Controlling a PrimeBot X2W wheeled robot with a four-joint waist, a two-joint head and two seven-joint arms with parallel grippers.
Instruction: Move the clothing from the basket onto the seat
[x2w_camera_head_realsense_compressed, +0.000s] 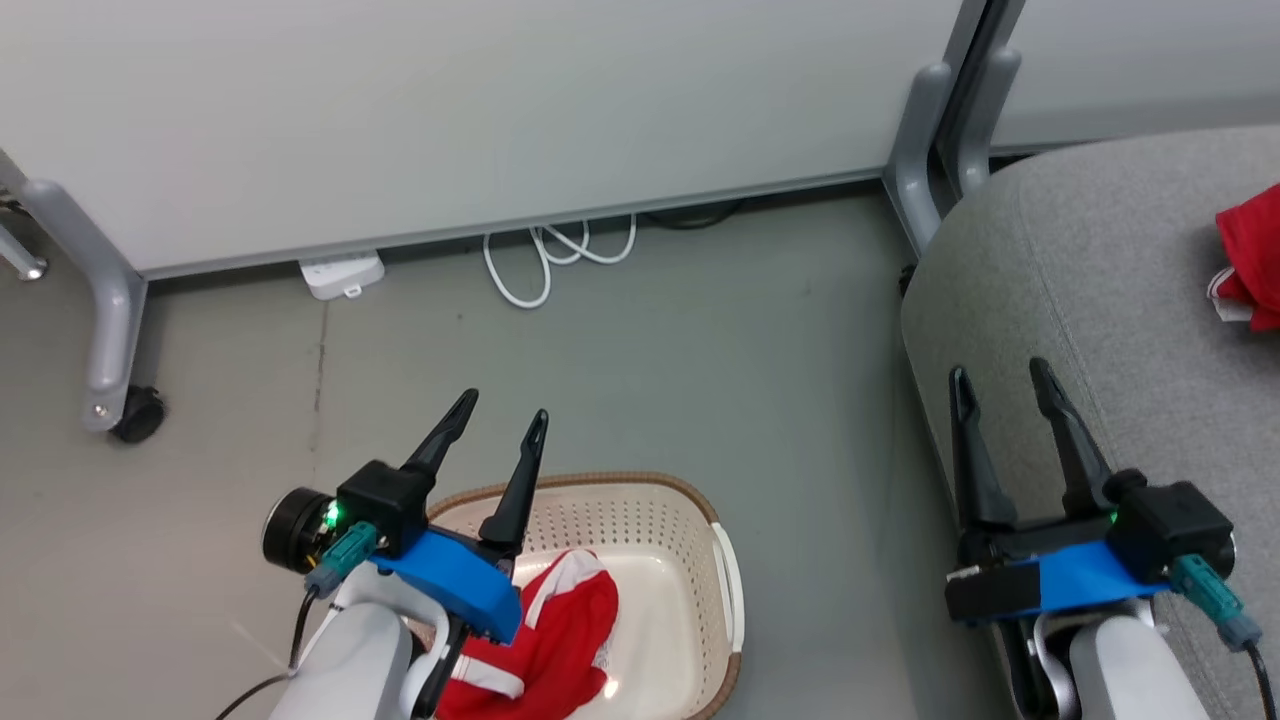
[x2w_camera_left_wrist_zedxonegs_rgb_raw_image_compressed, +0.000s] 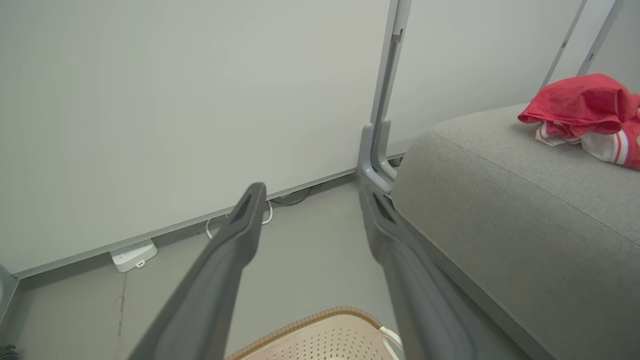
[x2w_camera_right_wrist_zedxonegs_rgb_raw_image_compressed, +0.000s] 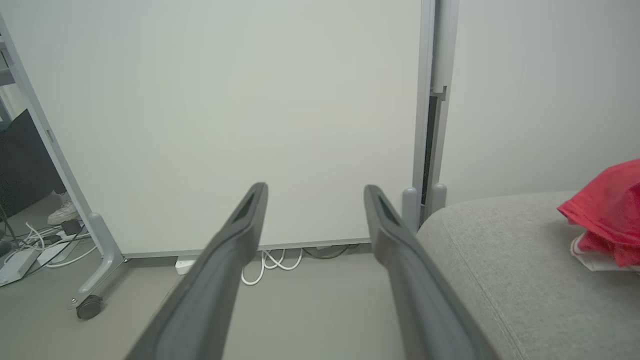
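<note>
The left gripper (x2w_camera_head_realsense_compressed: 505, 403) and right gripper (x2w_camera_head_realsense_compressed: 1000, 367) are empty, fingers apart; clothing (x2w_camera_head_realsense_compressed: 560, 630) lies in the basket (x2w_camera_head_realsense_compressed: 640, 482) (some on the seat (x2w_camera_head_realsense_compressed: 1080, 300)), so I think the left must descend and pinch.

We are recording the left gripper (x2w_camera_head_realsense_compressed: 505, 403) as standing wide open and empty, its two dark fingers pointing up the head view and leaning slightly right. The right gripper (x2w_camera_head_realsense_compressed: 1000, 368) is likewise showing spread, empty fingers, pointing up. The left forearm (x2w_camera_head_realsense_compressed: 355, 660) and right forearm (x2w_camera_head_realsense_compressed: 1125, 670) are rising from the bottom edge.
</note>
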